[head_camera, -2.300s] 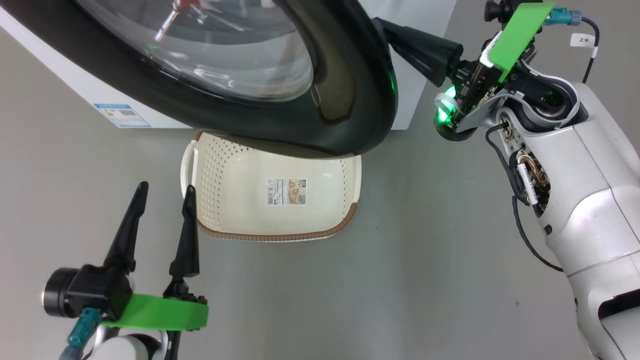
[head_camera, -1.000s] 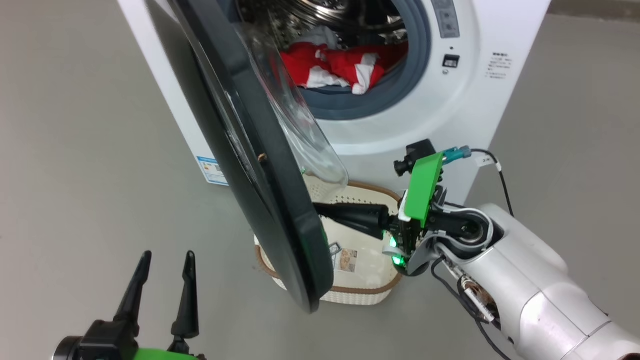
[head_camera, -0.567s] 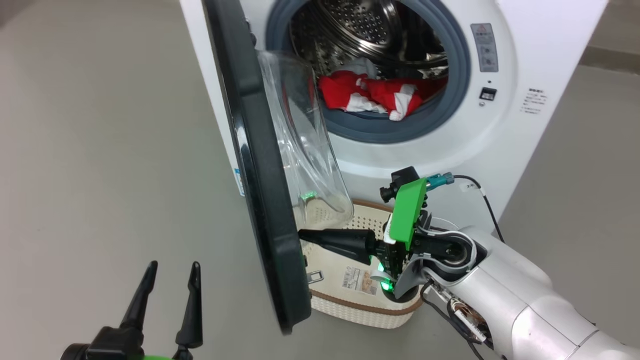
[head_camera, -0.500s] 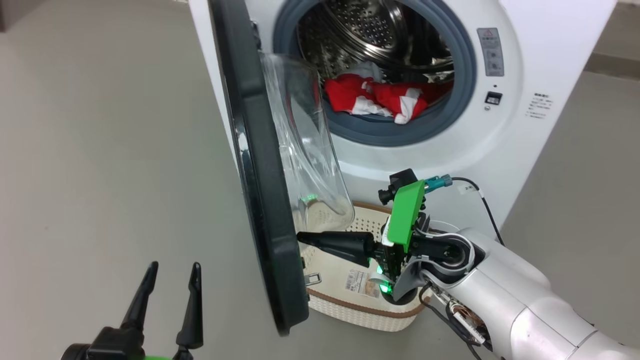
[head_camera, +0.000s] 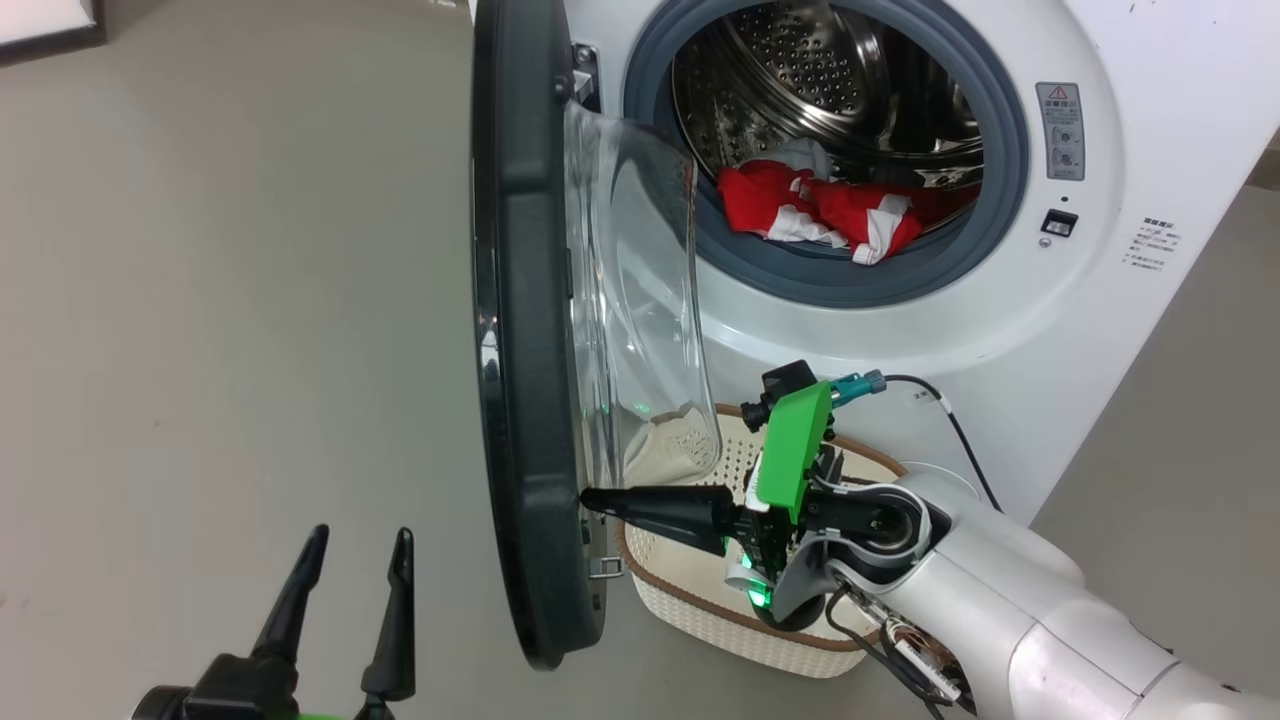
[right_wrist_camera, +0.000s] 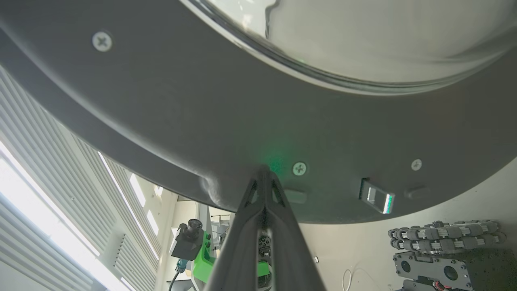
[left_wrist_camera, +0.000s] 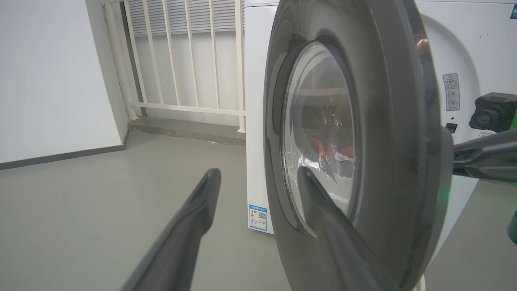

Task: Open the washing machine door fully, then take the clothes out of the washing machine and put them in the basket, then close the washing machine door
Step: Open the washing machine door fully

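As the door (head_camera: 520, 400) stands: swung out roughly square to the washer (head_camera: 900, 330), edge-on to the head camera, its glass bowl (head_camera: 640, 300) facing the drum mouth; by my reading not yet fully open.
Right gripper (head_camera: 588, 496): clenched and empty, joined tips pressed on the door's inner rim low down, just above the latch (head_camera: 605, 567).
Left gripper (head_camera: 360, 535): released, fingers spread, nothing between them, on the door's outer side and apart from it.
Clothes (head_camera: 820, 210): red-and-white heap in the drum (head_camera: 830, 80), at its front lip.
Basket (head_camera: 740, 625): on the floor below the drum mouth, partly under the right arm; whether it touches the door's lower edge, I cannot tell.
Risk, slip: the tips push a smooth rim with no hold on it, so they could skid toward the glass or latch and leave the door short.
Risk, shove: the right forearm hangs low over the basket, and a dip could knock it aside.
Risk, strike: a wider swing carries the door toward the left fingers.
Right wrist view gives: the exact contact spot, beside a screw (right_wrist_camera: 299, 168), which the head view has side-on.
Left wrist view gives: the door's outer face, clothes seen through the glass, a railing (left_wrist_camera: 181, 60) behind.
Head view gives: basket and clothes together, and the gap between them.
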Motion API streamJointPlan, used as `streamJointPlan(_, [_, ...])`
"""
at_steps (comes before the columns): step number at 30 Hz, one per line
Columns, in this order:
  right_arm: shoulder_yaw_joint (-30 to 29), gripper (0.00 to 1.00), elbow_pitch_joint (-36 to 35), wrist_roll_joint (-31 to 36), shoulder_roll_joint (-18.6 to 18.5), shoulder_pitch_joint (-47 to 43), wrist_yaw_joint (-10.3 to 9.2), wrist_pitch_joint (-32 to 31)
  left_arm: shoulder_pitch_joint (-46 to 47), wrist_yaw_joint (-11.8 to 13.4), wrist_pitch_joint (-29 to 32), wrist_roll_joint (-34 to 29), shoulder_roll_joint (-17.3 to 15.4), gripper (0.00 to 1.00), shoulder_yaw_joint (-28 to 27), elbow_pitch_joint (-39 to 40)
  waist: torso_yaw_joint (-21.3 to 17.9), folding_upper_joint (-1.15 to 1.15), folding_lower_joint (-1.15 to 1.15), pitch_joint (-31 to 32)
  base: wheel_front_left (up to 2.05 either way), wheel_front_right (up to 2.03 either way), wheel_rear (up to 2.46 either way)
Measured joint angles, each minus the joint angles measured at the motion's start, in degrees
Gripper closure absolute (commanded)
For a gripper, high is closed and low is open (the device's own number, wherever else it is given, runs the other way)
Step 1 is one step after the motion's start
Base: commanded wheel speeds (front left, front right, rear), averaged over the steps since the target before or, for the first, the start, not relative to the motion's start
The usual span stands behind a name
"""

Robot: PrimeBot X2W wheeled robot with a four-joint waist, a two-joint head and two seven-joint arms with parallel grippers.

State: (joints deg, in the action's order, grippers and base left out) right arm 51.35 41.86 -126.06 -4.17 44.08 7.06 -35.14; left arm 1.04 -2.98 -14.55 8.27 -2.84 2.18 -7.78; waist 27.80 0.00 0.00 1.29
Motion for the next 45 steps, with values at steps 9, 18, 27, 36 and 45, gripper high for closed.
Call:
streamJointPlan(9, [1.4, 1.0, 0.9, -0.6, 0.0, 1.1, -0.01, 1.5, 0.0, 0.5, 0.0, 0.4, 0.0, 0.0, 0.1, 0.3, 0.5, 0.0, 0.0, -0.6, 0.0, 0.0, 0.0])
streamJointPlan(18, [1.6, 0.0, 2.8, 1.8, 0.6, 1.8, -0.01, 5.9, 0.0, 1.0, 0.0, 0.6, 0.0, 0.0, 0.0, 0.2, -0.1, 0.0, 0.0, 0.0, 0.0, 0.0, 0.0])
streamJointPlan(27, [-0.4, 0.0, -2.1, 20.5, -2.9, -3.2, 0.0, 20.6, 0.0, 1.0, 0.0, 1.6, -0.2, 0.0, -0.1, -0.7, -1.3, 0.0, 0.0, 1.3, 0.0, 0.0, 0.0])
streamJointPlan(36, [3.3, 0.0, -3.7, 40.4, -6.6, -7.8, 0.0, 42.7, -0.2, 1.5, 0.1, 2.5, -0.4, 0.0, 0.0, -1.5, -3.2, 0.0, 0.0, 3.0, 0.0, 0.0, 0.0])
streamJointPlan(45, [-3.4, 0.0, 1.6, 52.1, -6.7, -9.6, 0.0, 49.3, -1.8, 2.0, 0.4, 2.5, -1.0, 0.0, 0.0, -1.2, -4.9, 0.0, 0.01, 3.6, 0.0, 0.0, 0.0])
